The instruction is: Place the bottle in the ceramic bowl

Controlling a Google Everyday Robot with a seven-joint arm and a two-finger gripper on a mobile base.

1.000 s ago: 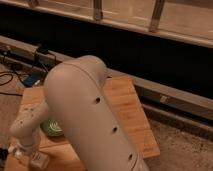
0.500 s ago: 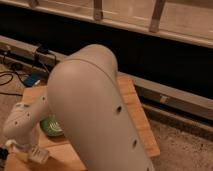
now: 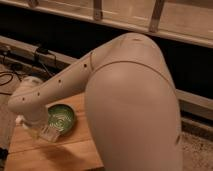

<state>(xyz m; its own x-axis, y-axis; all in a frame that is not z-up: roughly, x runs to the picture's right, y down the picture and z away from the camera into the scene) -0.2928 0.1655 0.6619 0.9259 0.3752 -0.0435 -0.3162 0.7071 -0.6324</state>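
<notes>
The ceramic bowl [image 3: 61, 117], dark green with a pale swirl inside, sits on the wooden table [image 3: 55, 155] at the lower left. My gripper [image 3: 39, 128] hangs at the end of the pale forearm, just left of and in front of the bowl's rim. It is shut, with no bottle to be seen in it. In view, the gripper's whitish body overlaps the bowl's near-left edge. My arm's big upper segment [image 3: 130, 110] hides the right half of the table.
Black cables [image 3: 12, 77] lie on the floor to the left. A long rail and dark wall [image 3: 60, 35] run behind the table. Grey floor [image 3: 197, 150] shows at the lower right.
The gripper has risen from the table's front edge to the bowl's near-left rim. The upper arm has swung to the right and fills more of the view.
</notes>
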